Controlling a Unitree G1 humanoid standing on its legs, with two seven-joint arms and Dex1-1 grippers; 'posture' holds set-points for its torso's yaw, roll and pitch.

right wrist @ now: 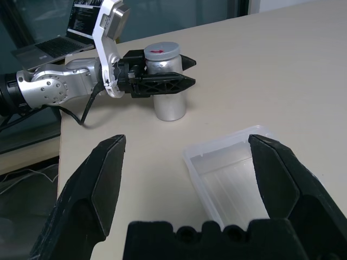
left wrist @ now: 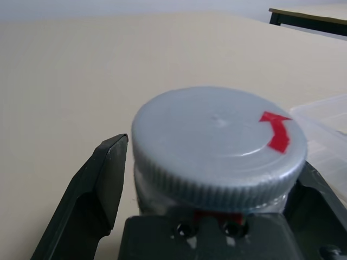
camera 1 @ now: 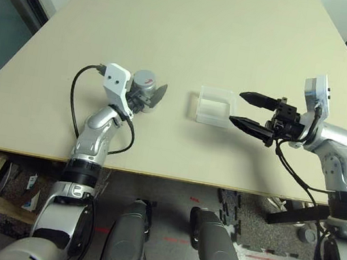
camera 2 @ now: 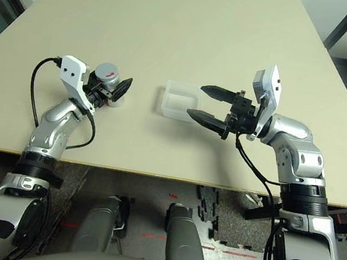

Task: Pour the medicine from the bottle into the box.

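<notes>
- The left edge of the table [camera 1: 176, 31] slants away from the robot, with bare tabletop between it and the left gripper [right wrist: 191, 72].
- A laptop [right wrist: 53, 47] is open beyond the left arm, in the right wrist view.
- The left gripper's pincer is set wide around the upper part of the bottle [right wrist: 170, 107], below the grey cap [left wrist: 217, 141]. One finger stands clear of the bottle, with a gap showing; whether the other touches it, I cannot tell.
- The bottle stands upright on the table, well in from the near edge, its cap on and a red arrow on top.
- Between bottle and box [camera 1: 215, 111] runs a strip of bare table, giving side room for moving.
- The box, clear and shallow, sits open side up, back from the near edge, with open table beyond its far wall.
- The right gripper [camera 1: 236, 107] is wide and empty, its fingertips pointing left at the box's right wall, close by; their height above the table I cannot judge.
- Beyond the right gripper, open tabletop reaches to the far part of the right edge.
</notes>
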